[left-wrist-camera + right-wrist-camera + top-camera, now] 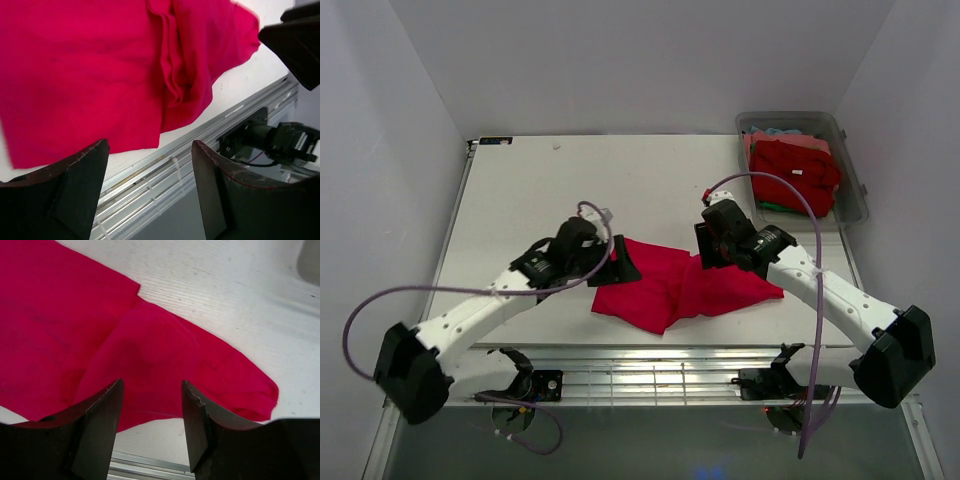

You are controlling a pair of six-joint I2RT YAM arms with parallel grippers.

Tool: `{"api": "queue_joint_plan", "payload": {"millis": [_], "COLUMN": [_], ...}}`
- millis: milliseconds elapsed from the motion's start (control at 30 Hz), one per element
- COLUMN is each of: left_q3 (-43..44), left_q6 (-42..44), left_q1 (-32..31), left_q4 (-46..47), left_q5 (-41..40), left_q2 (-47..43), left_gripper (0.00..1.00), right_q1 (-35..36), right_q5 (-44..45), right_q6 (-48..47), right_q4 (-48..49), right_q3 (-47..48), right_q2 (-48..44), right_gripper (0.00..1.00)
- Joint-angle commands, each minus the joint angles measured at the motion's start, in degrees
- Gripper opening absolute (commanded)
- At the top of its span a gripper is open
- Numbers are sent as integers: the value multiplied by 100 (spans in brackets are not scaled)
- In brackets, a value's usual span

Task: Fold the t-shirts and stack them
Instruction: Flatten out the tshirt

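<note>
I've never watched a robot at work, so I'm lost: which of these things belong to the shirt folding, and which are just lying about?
Part of the job:
- red t-shirt spread on the table
- heap of t-shirts waiting in the bin
- left gripper and right gripper, both open

Just there:
- clear plastic bin
- table

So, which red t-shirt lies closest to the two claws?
The crimson t-shirt spread on the table by its near edge; the other red t-shirt sits bunched in the clear bin at the far right.
</note>
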Motion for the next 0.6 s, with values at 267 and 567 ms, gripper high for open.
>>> {"api": "queue_joint_plan", "payload": {"millis": [267,567], "left_q3": [1668,1502], "left_q6": [581,432], "left_q1": [-733,-785], "left_q4": [776,1154], "left_q5": [-890,-731], "left_q2": [2539,2962], "left_gripper": [78,77], "right_q1": [20,55], "right_q5": [-1212,-1204], "right_q6": [-185,-115], "right_q4": [1470,1172], "right_q3": [-63,-71], "right_q2": [1180,1902], "right_gripper": [56,43]}}
